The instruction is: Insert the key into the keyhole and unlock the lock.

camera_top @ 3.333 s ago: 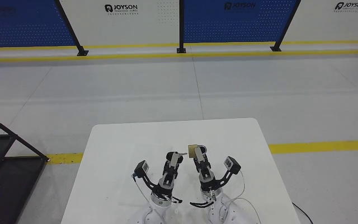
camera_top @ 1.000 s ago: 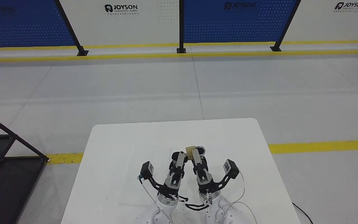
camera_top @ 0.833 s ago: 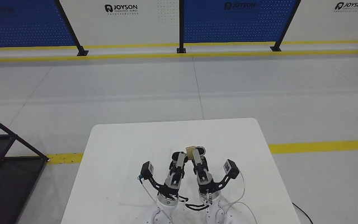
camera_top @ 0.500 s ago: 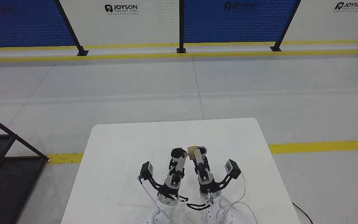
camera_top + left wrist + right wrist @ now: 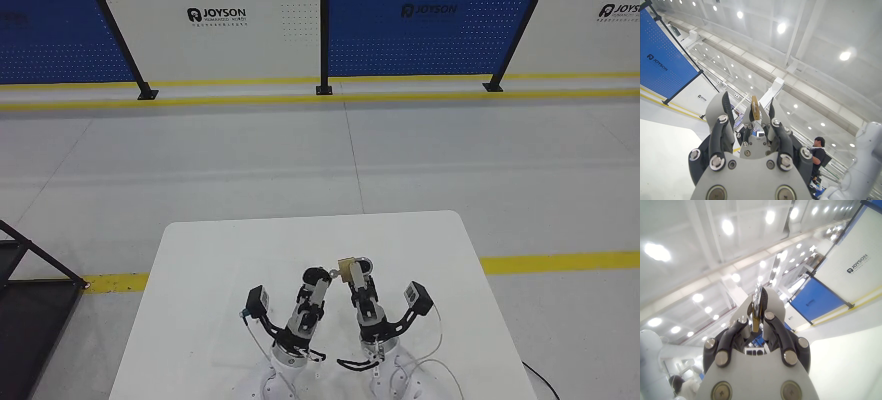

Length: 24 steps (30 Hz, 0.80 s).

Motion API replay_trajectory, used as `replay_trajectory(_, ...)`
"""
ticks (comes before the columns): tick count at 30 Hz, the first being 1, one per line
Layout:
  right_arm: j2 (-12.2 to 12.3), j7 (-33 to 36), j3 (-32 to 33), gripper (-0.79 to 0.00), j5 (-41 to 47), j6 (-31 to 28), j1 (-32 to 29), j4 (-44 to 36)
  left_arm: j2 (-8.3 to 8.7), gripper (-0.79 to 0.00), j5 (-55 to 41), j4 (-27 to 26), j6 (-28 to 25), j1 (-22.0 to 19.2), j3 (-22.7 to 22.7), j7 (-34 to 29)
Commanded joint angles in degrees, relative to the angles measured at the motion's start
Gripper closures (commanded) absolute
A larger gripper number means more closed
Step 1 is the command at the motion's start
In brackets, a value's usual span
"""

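Brass lock (image 5: 346, 268) is pinched edge-on in my right end effector (image 5: 758, 294), held up above the middle of the white worktop (image 5: 200, 300). My left end effector (image 5: 749, 99) hangs just beside it, fingers (image 5: 726, 106) spread and holding nothing. I see a silvery piece (image 5: 754, 109) on the lock's edge facing that arm, but I cannot tell whether it is the key.

Left gripper (image 5: 749, 98) spread wide; right gripper (image 5: 756, 296) clamped; both upturned.
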Motion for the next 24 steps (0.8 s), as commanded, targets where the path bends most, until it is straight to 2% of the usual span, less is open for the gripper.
replay_trajectory(1,0.08,1.03,0.39,0.0,-0.07,0.01,-0.05,-0.17,0.3,-0.277,0.11,-0.21,-0.75,0.28,-0.74,-1.28)
replay_trajectory(10,0.26,4.17,1.52,0.0,-0.17,0.58,-0.71,-1.14,1.06,-0.209,-1.62,-1.82,-2.21,1.34,-2.56,-6.17)
replay_trajectory(12,0.26,4.64,1.62,0.0,-0.16,0.7,-0.81,-1.3,1.13,-0.172,-1.88,-2.11,-2.0,1.45,-2.58,-7.31)
replay_trajectory(18,0.27,5.93,1.94,0.0,-0.68,1.21,-1.01,-1.54,1.23,-0.185,-2.47,-2.78,-1.56,1.59,-2.75,-8.87)
replay_trajectory(21,0.24,6.35,2.0,0.0,-0.76,1.38,-1.08,-1.61,1.25,-0.157,-2.7,-2.99,-1.42,1.64,-2.81,-9.18)
replay_trajectory(24,0.2,6.68,2.05,0.0,-0.67,1.5,-1.14,-1.65,1.27,-0.163,-2.54,-3.16,-1.34,1.59,-2.91,-9.39)
